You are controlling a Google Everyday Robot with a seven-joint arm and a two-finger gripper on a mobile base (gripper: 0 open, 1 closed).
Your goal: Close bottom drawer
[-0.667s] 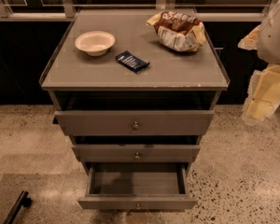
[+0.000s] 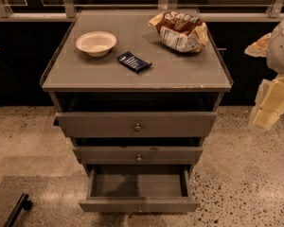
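Note:
The bottom drawer (image 2: 138,205) is the lowest of three grey drawers in the cabinet (image 2: 132,74). It is pulled far out, and its inside shows bare. Its small round knob (image 2: 139,209) is at the centre of the front. The middle drawer (image 2: 138,154) and top drawer (image 2: 136,124) stand slightly out. My gripper (image 2: 270,105), cream and white, hangs at the right edge of the view, higher than the cabinet top and well apart from the cabinet. It holds nothing that I can see.
On the cabinet top lie a white bowl (image 2: 96,42), a dark blue snack bar (image 2: 134,62) and a crumpled chip bag (image 2: 180,31). A dark counter front runs behind. A black bar (image 2: 16,211) lies on the speckled floor at bottom left.

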